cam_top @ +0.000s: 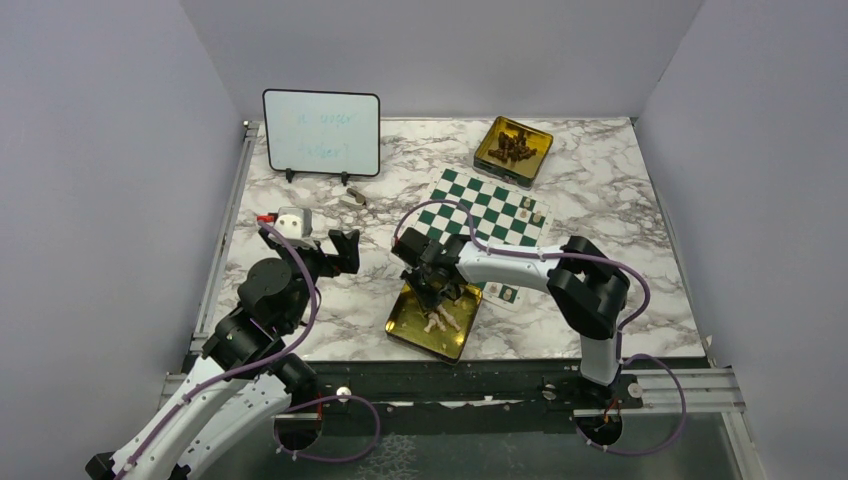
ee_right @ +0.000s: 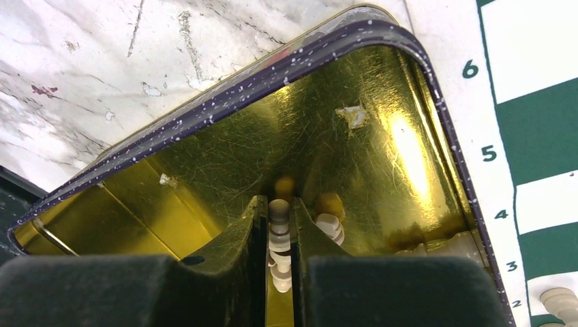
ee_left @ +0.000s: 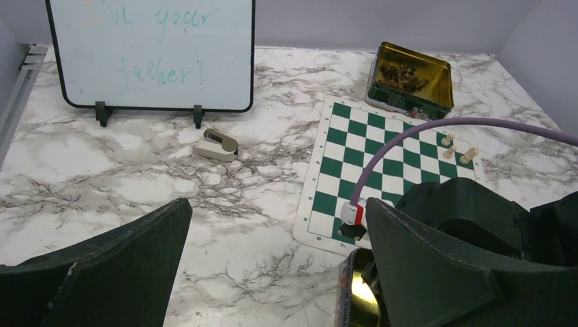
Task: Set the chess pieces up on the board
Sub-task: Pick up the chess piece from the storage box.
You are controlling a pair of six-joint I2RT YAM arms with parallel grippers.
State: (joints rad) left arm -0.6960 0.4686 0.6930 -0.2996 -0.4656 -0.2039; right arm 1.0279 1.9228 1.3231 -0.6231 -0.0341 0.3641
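Note:
The green and white board (cam_top: 485, 207) lies at the centre right, with a few cream chess pieces (ee_left: 448, 139) standing at its far right edge. More pale pieces (cam_top: 440, 320) lie in a gold tin (cam_top: 405, 325) near the front. My right gripper (cam_top: 432, 290) reaches down into that tin. In the right wrist view its jaws (ee_right: 279, 204) are shut on one cream piece (ee_right: 279, 228), and another piece (ee_right: 329, 225) lies just to its right. My left gripper (ee_left: 276, 211) hangs open over bare marble to the left of the board, holding nothing.
A second gold tin (cam_top: 483, 155) with dark pieces stands behind the board. A black-framed whiteboard (cam_top: 320, 132) stands at the back left, with a small beige object (ee_left: 217, 144) in front of it. The right arm's purple cable (ee_left: 409, 133) arcs over the board.

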